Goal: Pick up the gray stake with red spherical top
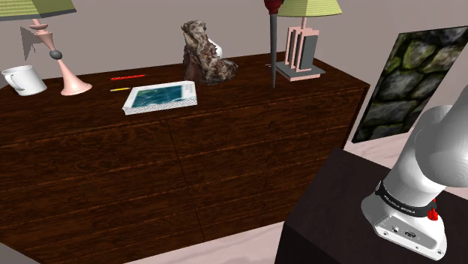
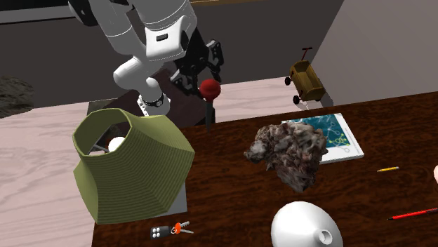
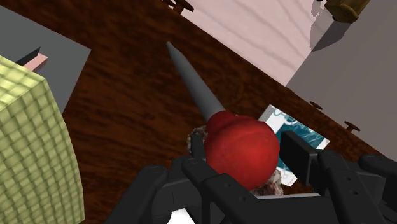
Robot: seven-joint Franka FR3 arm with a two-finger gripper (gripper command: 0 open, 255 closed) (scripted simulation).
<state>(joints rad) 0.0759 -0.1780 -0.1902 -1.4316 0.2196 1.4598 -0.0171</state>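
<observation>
Closest in, the dark stand (image 1: 337, 217) carries the white arm (image 1: 431, 161), and the black tool (image 2: 208, 81) hangs over the wooden surface (image 1: 225, 150) just beside the green-shaded lamp (image 2: 133, 165). Its two fingers (image 3: 298, 158) are drawn in on either side of the red spherical top (image 3: 243, 145) of the gray stake (image 1: 274, 49), clasping it between them. The stake stands upright with its pointed end down, right next to the lamp's grey base (image 1: 300, 73). Whether the point touches the wood or hangs just clear of it I cannot tell. A bunch of keys (image 2: 170, 229) also lies just beside the lamp's base. Farther from the lamp sits a brown, rock-like lump (image 1: 206, 56), and just past that is a flat book with a blue-green cover (image 1: 161, 96). Beyond the book, farther again from the lamp, a yellow pencil (image 1: 119, 89) and a red pencil (image 1: 127, 76) lie near each other. Farthest from the lamp, at the opposite end of the surface, stand a pink lamp stem (image 1: 69, 75) and a white mug (image 1: 22, 79). Off the surface, on the floor well away from the lamp, is a small yellow toy wagon (image 2: 305, 77). A stone-patterned panel (image 1: 420, 79) shows by the wall past the lamp's end of the surface.
</observation>
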